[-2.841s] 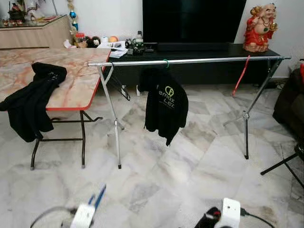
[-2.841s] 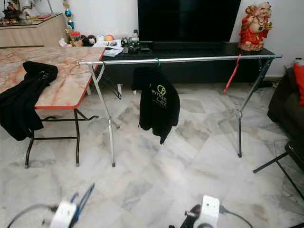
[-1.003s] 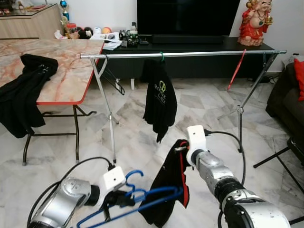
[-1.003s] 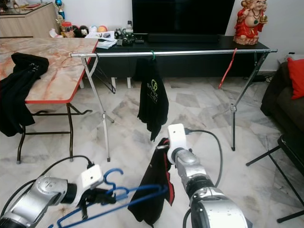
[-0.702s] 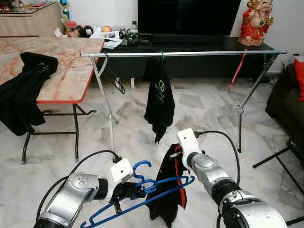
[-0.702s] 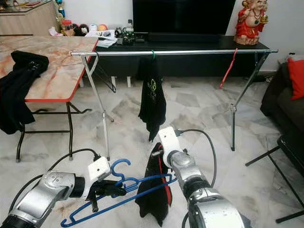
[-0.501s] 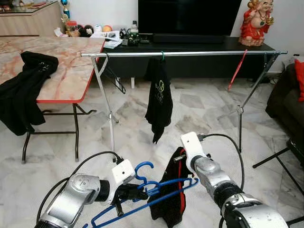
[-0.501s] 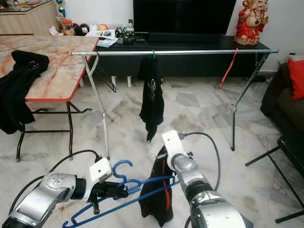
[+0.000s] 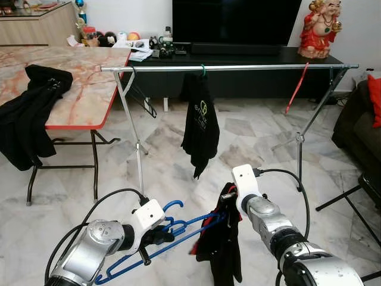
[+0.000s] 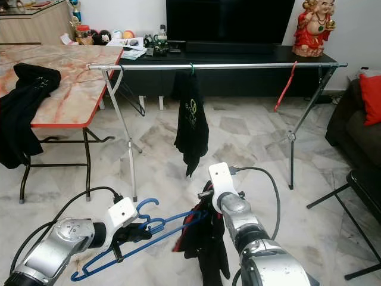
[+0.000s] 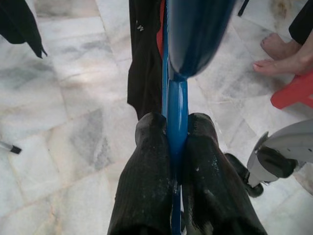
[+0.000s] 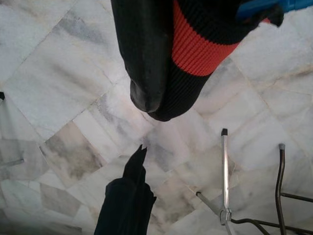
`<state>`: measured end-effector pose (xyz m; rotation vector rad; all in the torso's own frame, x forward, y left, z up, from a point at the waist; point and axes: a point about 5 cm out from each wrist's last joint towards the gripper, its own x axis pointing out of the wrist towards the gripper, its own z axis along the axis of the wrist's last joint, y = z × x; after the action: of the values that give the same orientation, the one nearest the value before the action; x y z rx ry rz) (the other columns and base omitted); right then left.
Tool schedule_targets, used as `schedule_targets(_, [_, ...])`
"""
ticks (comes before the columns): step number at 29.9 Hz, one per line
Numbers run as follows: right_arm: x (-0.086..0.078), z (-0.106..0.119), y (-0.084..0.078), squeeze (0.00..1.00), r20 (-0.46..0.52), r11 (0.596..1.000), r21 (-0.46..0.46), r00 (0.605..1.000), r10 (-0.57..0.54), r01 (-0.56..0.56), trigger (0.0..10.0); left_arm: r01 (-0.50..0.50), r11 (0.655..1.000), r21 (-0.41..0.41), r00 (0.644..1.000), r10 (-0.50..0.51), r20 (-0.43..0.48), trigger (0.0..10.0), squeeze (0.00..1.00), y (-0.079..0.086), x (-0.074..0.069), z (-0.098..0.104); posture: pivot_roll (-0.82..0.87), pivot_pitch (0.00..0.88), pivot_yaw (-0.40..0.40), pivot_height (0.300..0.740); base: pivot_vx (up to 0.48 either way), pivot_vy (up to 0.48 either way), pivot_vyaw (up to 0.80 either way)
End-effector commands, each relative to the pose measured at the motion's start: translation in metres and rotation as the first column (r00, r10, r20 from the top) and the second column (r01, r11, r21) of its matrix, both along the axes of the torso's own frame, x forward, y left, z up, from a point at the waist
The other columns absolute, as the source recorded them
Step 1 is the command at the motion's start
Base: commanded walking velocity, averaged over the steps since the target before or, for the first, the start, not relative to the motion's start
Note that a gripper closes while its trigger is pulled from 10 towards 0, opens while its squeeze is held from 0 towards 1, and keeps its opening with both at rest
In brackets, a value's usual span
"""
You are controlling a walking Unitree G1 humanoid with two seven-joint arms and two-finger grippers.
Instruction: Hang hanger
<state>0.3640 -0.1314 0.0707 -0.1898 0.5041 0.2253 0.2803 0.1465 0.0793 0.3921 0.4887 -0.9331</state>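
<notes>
My left gripper (image 9: 165, 235) is shut on a blue plastic hanger (image 9: 178, 229), low in front of me; in the left wrist view its black fingers (image 11: 146, 176) pinch the blue bar (image 11: 177, 107). My right gripper (image 9: 228, 200) is shut on the collar of a black garment with red trim (image 9: 223, 253), which hangs down from it. The hanger's far end pokes into that garment's neck. Across the room stands a long metal drying rail (image 9: 256, 67). A black shirt (image 9: 201, 128) hangs on it from a green hook.
A marble-top folding table (image 9: 83, 101) stands at left with another black garment (image 9: 30, 116) draped over it. A red hanger (image 9: 296, 89) and a black hanger (image 9: 143, 101) hang on the rail. Behind is a TV console (image 9: 297, 59); a dark sofa (image 9: 357, 125) at right. A person's bare feet (image 11: 279, 54) stand nearby.
Both arms rose into view holding hanger and garment. Over the last half second the hanger's end slid into the garment's neck, and the garment now hangs lower.
</notes>
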Motion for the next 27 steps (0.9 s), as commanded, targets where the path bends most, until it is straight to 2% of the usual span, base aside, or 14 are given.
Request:
schedule_targets(1, [0.005,0.009,0.003,0.0,0.036,1.0,0.026,0.999,0.01,-0.011,10.0,-0.002,1.0,-0.002,1.0,0.002,0.031,10.0,0.0,-0.003,0.005,0.005,0.17,0.0,-0.054,0.74,0.0,0.0,0.0])
schedule_targets(9, [0.008,0.015,0.006,0.0,0.055,0.997,0.074,0.998,0.004,-0.008,10.0,-0.007,0.997,-0.078,0.999,0.009,0.034,10.0,0.0,-0.01,0.006,0.011,0.17,0.0,-0.056,0.74,0.0,0.0,0.0])
schedule_targets(16, [0.012,0.022,0.008,0.0,0.069,0.992,0.127,0.998,-0.005,-0.004,10.0,-0.119,0.992,-0.036,0.984,0.122,0.13,10.0,0.0,-0.005,0.021,0.013,0.17,0.0,-0.056,0.74,0.0,0.0,0.0])
schedule_targets(23, [0.01,0.02,0.006,0.0,0.08,0.993,0.113,0.997,0.005,-0.014,10.0,-0.094,0.994,-0.062,0.988,0.101,0.115,10.0,0.0,-0.012,0.019,0.012,0.16,0.0,-0.05,0.74,0.0,0.0,0.0])
schedule_targets(27, [0.014,0.029,0.01,0.0,0.116,0.988,0.142,0.992,0.043,-0.06,10.0,-0.078,0.993,-0.088,0.991,0.087,0.105,10.0,0.0,-0.017,0.019,0.013,0.15,0.002,-0.049,0.74,0.0,0.0,0.0])
